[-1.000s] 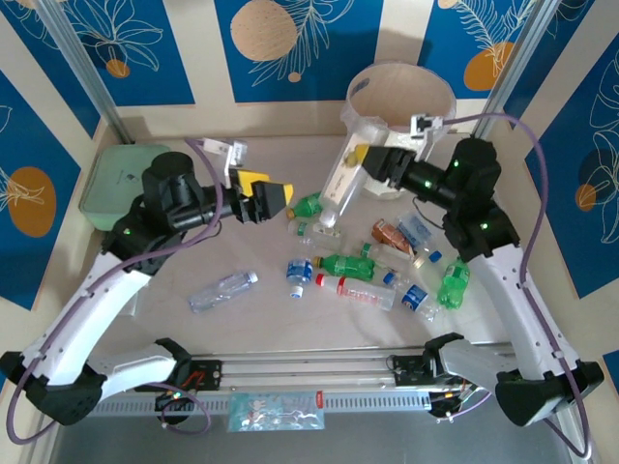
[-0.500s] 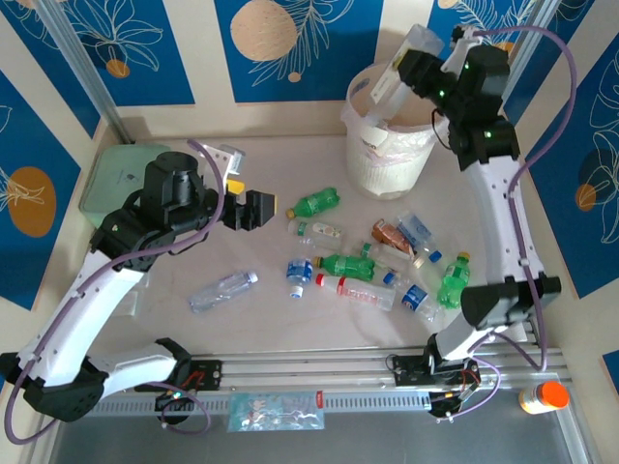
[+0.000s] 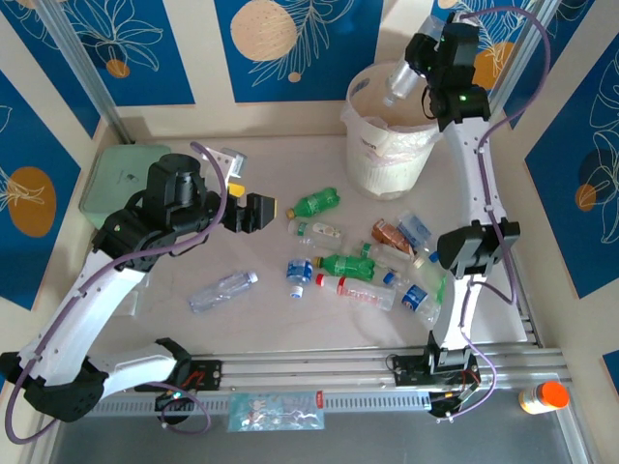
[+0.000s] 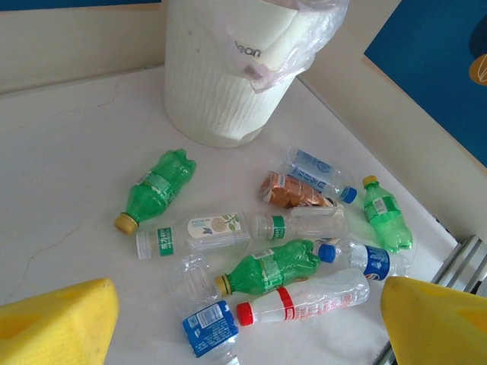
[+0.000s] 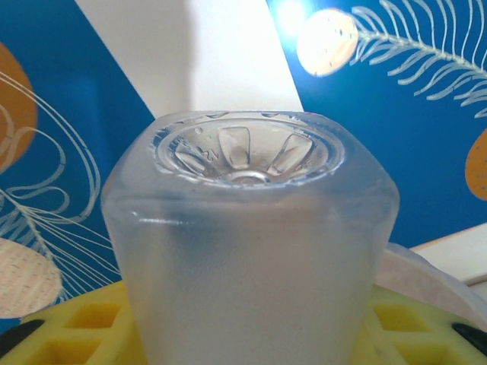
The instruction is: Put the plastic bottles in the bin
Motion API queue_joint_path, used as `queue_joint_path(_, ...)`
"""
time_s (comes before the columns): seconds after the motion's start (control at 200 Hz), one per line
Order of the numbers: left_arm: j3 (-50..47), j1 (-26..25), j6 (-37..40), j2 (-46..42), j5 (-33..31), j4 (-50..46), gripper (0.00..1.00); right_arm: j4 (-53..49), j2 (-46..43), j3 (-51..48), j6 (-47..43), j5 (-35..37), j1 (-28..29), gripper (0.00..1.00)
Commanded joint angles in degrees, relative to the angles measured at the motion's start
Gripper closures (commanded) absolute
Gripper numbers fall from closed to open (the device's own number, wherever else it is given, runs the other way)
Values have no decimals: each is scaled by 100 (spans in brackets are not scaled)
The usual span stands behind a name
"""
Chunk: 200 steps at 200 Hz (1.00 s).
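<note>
Blue wall [image 5: 426, 152] backs the right tool's [image 3: 414, 70] bottle [image 5: 243, 251], base dimpled.

The big round white plastic bin [image 3: 382, 166], lined with a see-through bag, stands at the back, a little right of centre. One clear plastic bottle [image 3: 400, 81] is tilted above its rim. The other small clear and green plastic bottles [image 3: 346, 265] lie on their sides nearer. One clear bottle [image 3: 222, 290] lies alone to the left.

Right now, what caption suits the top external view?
Right gripper holds a clear bottle over the bin; left gripper hovers open near scattered bottles.
</note>
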Motion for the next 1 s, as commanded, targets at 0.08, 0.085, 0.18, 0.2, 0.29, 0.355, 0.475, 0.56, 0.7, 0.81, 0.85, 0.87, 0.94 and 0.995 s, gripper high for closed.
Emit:
queue_joint_path(0.08,-149,-13,122,-150,-31,-79,11,-432,335,132,-36,-82,99,50)
queue_joint_path(0.085,-153,-18,122,-150,-31,-80,11,-441,346,130,-33,-93,101,50)
queue_joint_path(0.18,-247,-13,111,-144,-40,-80,11,-590,597,178,7,-390,120,48)
queue_joint_path(0.2,-272,-13,101,-141,-36,-70,11,-646,658,208,27,-455,117,48)
queue_joint_path(0.29,-349,-9,79,-150,-23,-62,11,-920,947,399,32,-675,126,47)
queue_joint_path(0.355,-382,-11,81,-154,-31,-74,11,-1086,1144,498,54,-875,125,47)
queue_joint_path(0.475,-509,-13,22,-185,-42,-39,11,-1330,1422,603,159,-1215,95,46)
queue_joint_path(0.56,-585,-13,-31,-160,19,-67,11,-1494,1549,683,201,-1390,52,43)
queue_joint_path(0.7,-657,-12,-45,-167,-86,-203,10,-1656,1566,827,225,-1441,-17,30)
queue_joint_path(0.81,-683,-13,-3,-193,-161,-264,9,-1766,1456,1000,184,-1352,-29,23)
queue_joint_path(0.85,-691,-12,6,-194,-204,-282,8,-1761,1371,1007,142,-1294,-21,21)
queue_joint_path(0.87,-692,-13,8,-194,-232,-291,8,-1764,1327,1007,117,-1278,-20,20)
queue_joint_path(0.94,-692,-13,28,-202,-315,-332,7,-1751,1156,1006,13,-1211,-5,19)
queue_joint_path(0.995,-684,-13,24,-219,-379,-377,7,-1772,1005,1002,-93,-1097,27,19)
